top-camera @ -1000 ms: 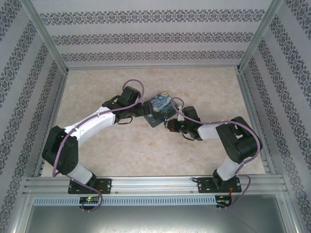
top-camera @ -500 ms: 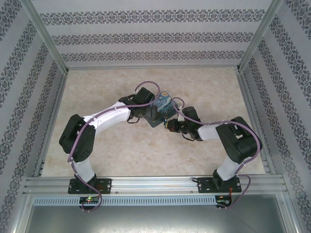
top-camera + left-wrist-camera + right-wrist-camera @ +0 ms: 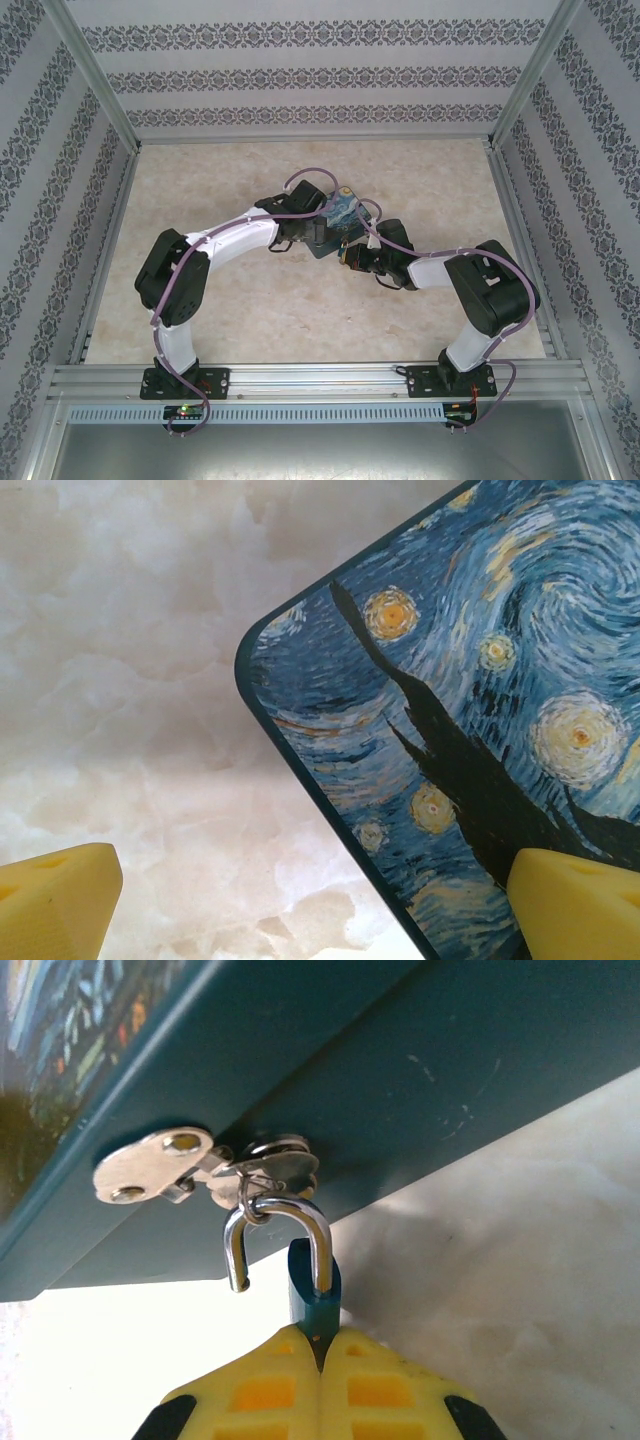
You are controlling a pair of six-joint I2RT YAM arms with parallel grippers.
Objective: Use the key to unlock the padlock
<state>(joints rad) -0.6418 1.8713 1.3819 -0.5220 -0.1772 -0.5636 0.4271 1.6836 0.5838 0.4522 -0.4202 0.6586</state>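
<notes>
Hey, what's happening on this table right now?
The right fingers are shut on the blue body of the padlock, which is hooked through the latch of the starry-night tin. Its shackle shows one free end, so it looks unlocked but not yet unhooked. The left fingers are open over a corner of the tin's lid.

The left arm [image 3: 235, 240] swung right, toward mid-frame. So the left gripper [image 3: 318, 228] is now over the tin [image 3: 345, 212], further right than before.
</notes>
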